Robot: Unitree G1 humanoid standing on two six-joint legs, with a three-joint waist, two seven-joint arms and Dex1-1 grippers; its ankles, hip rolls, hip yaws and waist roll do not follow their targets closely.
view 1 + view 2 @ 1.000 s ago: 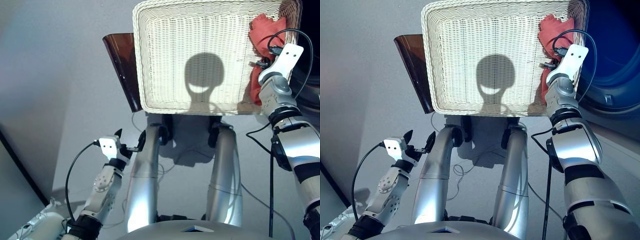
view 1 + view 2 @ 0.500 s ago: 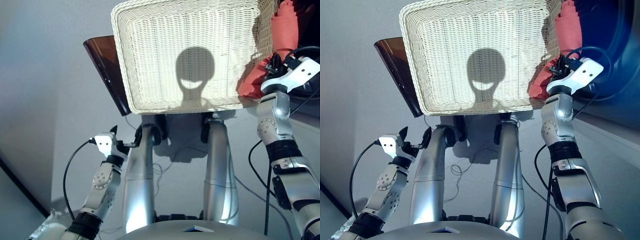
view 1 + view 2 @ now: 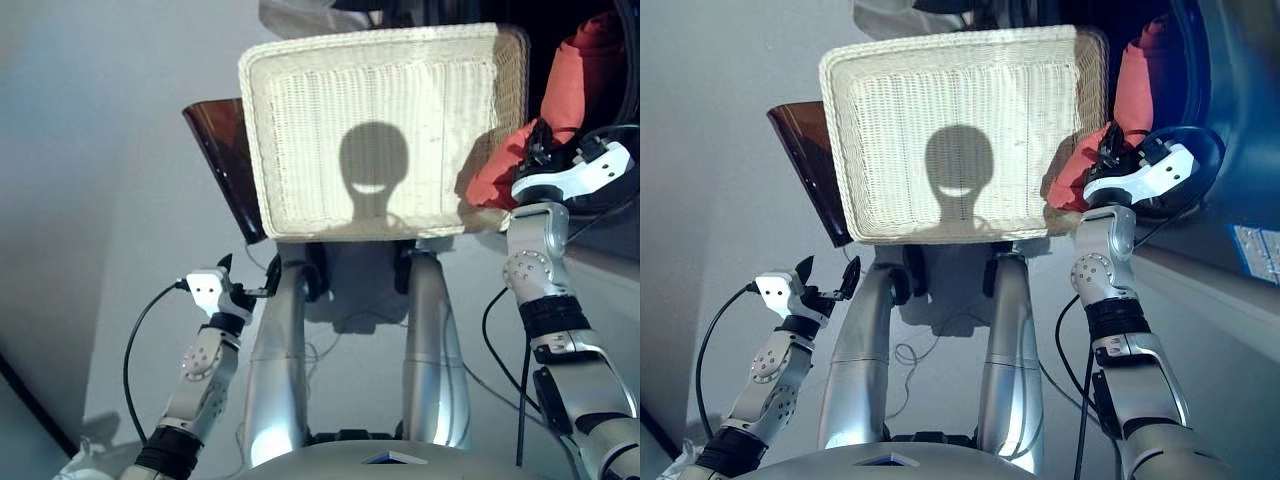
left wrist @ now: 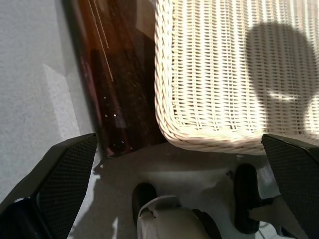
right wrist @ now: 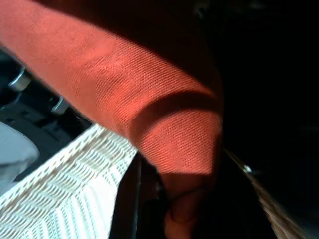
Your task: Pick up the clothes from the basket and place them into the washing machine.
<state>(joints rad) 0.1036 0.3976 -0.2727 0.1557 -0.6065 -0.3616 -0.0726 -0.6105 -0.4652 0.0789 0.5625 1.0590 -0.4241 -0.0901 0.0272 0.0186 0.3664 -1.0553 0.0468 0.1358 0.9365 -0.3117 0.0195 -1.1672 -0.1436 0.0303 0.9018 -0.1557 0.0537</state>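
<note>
The washing machine stands at the robot's right, its dark drum opening just beyond the right gripper. The wicker basket lies left of that gripper, its woven floor bare. The coral red garment is clamped in the right gripper, draped between basket rim and drum. The left gripper hangs low, fingers spread, holding nothing.

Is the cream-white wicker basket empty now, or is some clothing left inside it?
Empty: the cream-white wicker basket shows only bare weave. The coral red garment hangs from the right gripper, beyond its rim.
</note>
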